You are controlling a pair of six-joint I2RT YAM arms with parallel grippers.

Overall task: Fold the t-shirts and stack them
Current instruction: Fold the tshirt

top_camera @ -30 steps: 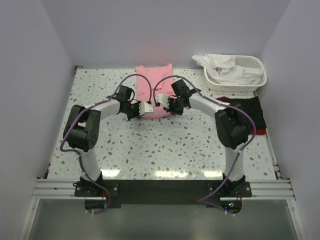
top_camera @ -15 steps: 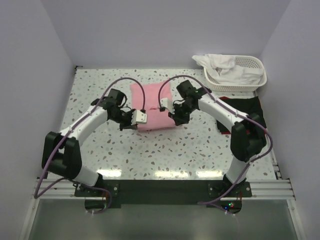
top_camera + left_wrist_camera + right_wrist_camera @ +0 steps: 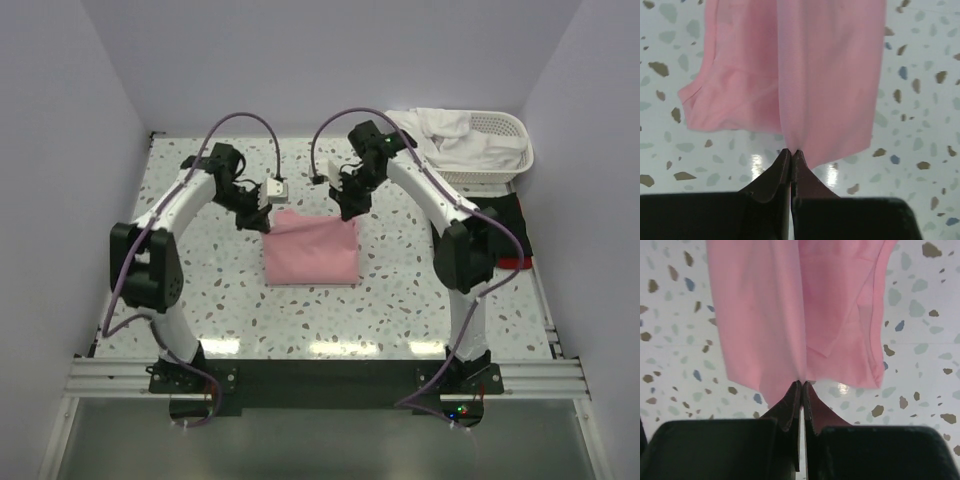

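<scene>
Left wrist view: the left gripper (image 3: 791,151) has its two fingers pressed together on a fold of the one light pink t-shirt (image 3: 830,75). The cloth spreads away from the tips over the speckled table (image 3: 920,125). The right gripper (image 3: 801,383) is pinched shut on the same shirt in the same way.

From above, the two grippers sit side by side at the shirt's far edge, and the pink cloth reaches from them toward the arm bases. At the back right, one white lattice basket (image 3: 505,160) holds white t-shirt cloth (image 3: 440,125). One black t-shirt (image 3: 508,215) lies in front of it, partly hidden by the right arm, and a sliver of a red t-shirt (image 3: 512,263) shows at its near edge.

A second ago the grippers held the shirt's near edge and the cloth stretched toward the back wall. Now both arms reach farther back, and the shirt lies nearer the bases.
</scene>
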